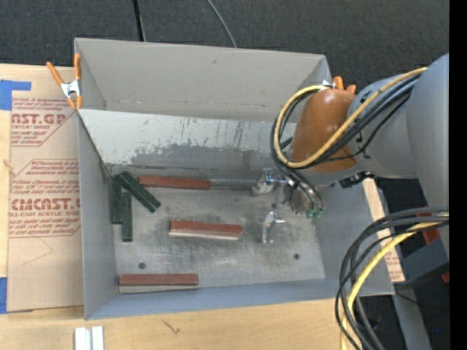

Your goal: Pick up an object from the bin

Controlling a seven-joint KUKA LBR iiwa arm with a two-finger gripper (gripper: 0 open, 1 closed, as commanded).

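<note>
At the bin's left wall we list three dark green sticks, crossed and tucked into the corner, loosely fallen by our judgement. Next come three flat brown bars. The front bar lies along the near wall and the back bar along the far wall. The middle bar lies alone on open floor — long, thin, reddish on top, pale at the edge. Rightmost is the gripper, fingers spread with nothing between them, just beside the middle bar's right end — our likeliest pick.

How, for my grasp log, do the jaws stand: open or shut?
Open: on the gripper the jaws stand apart, with nothing between them.
</note>
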